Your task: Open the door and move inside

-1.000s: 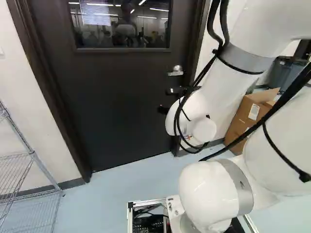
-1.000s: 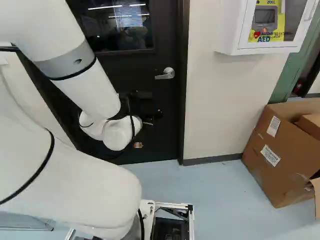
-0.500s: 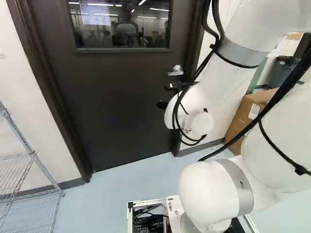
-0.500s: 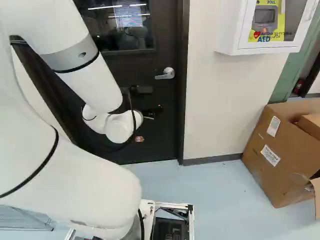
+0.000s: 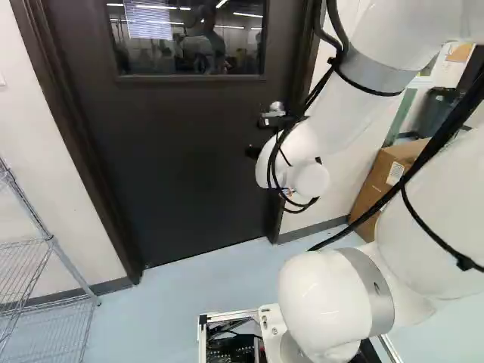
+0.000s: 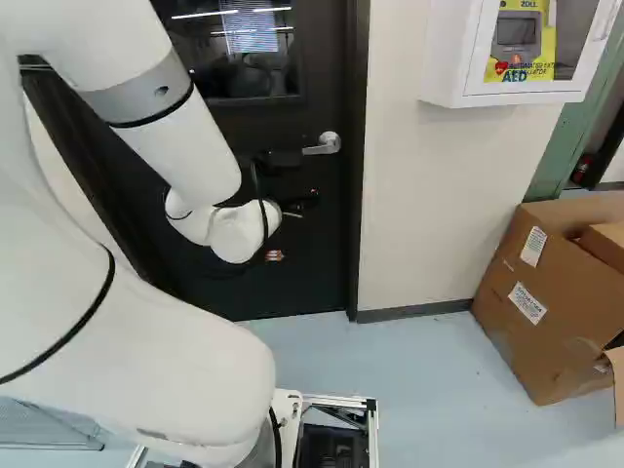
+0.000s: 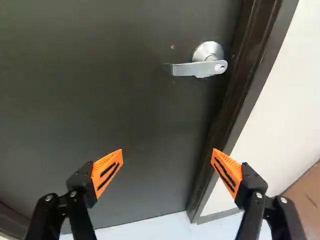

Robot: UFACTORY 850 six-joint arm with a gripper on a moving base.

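In the right base view the gripper, partly hidden by the wrist, is in front of the dark door, lower than its silver lever handle. The wrist view has the gripper open, its orange pads wide apart with nothing between them. Ahead of the fingers, beyond the gap and nearer the finger on the frame side, the handle stands level on the door. The fingers do not touch it. The door is closed in its frame.
A wire shelf stands at the left of the left base view. Cardboard boxes sit on the floor right of the door, under a white wall cabinet. The door has a window.
The arm has risen a little, bringing the black wrist parts up closer to the handle's height. Base, door and handle have not moved.
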